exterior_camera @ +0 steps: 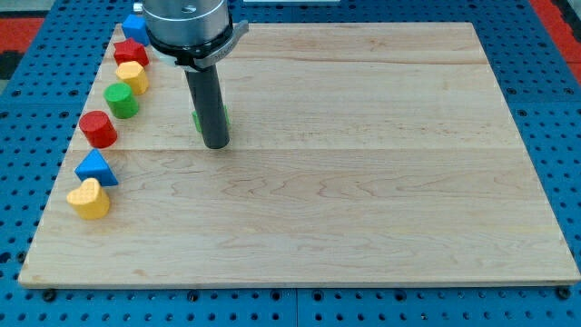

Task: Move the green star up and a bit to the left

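Risk: my tip (216, 144), bare rod holding nothing, sits in front of the half-hidden green star (197, 119); off-centre push spins it aside.

My tip (216, 143) rests on the wooden board (363, 182), with the green star (197, 119) mostly hidden right behind the rod, touching or nearly so. Well off to the tip's left, a column of blocks lines the board's edge: blue cube (134, 25), red star (131, 52), yellow block (133, 75), green cylinder (121, 99), red cylinder (97, 128), blue triangle (95, 167), yellow heart (88, 199).
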You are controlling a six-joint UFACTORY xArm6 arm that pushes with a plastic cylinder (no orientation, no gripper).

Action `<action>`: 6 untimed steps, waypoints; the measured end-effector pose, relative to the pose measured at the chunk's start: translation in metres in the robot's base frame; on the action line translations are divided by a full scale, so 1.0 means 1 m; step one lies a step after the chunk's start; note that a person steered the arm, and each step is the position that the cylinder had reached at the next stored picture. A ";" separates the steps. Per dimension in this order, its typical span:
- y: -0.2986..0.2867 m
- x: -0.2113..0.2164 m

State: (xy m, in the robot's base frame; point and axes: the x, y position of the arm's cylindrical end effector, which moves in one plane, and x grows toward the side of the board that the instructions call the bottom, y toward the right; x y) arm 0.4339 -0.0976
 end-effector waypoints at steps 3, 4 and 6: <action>0.046 -0.038; 0.012 -0.034; -0.013 0.011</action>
